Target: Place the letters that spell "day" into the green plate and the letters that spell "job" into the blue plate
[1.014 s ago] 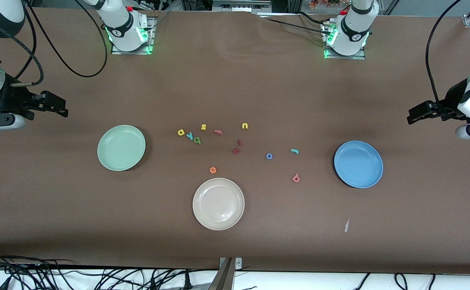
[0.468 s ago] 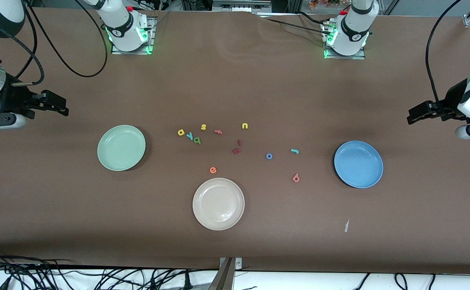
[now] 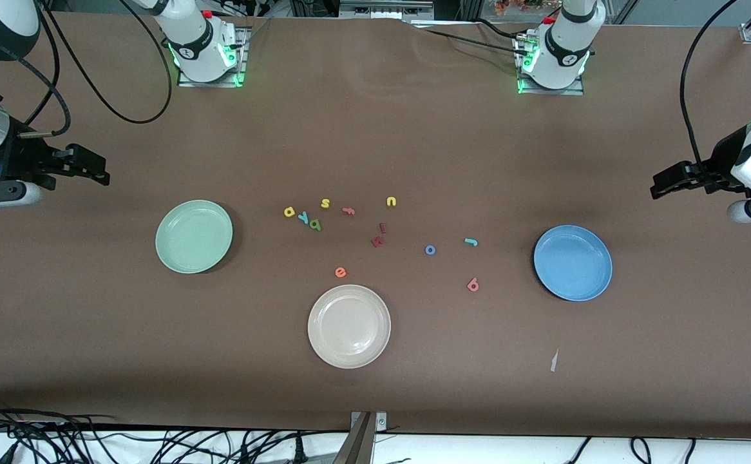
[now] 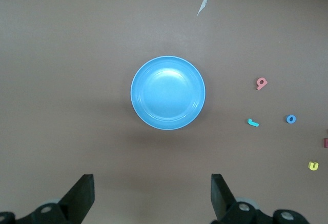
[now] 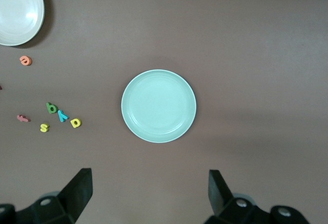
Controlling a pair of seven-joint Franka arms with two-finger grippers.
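All three plates are bare: green plate (image 3: 194, 236) mid-frame toward the right arm's end, blue plate (image 3: 572, 262) toward the left arm's. The letters (all loose) (image 3: 303, 218) lie between. Left gripper (image 4: 152, 196) and right gripper (image 5: 150, 193) gape empty.

You can read only the toy letters on the table. Nearer the right gripper (image 3: 97, 171) lie a yellow "s" (image 3: 325, 203), an orange "f" (image 3: 348, 211), a teal "y" (image 3: 303, 217) and an orange "e" (image 3: 341, 272). The yellow letter (image 3: 289, 211) and green letter (image 3: 315, 224) flanking the "y" are round-bowled; which letters, you cannot tell. Nearer the left gripper (image 3: 658, 184) you have a yellow "u" (image 3: 391, 202), a blue "o" (image 3: 430, 250), a teal "j" (image 3: 471, 242) and a pink "b" (image 3: 473, 284). The two dark red letters (image 3: 379, 235) between are unreadable
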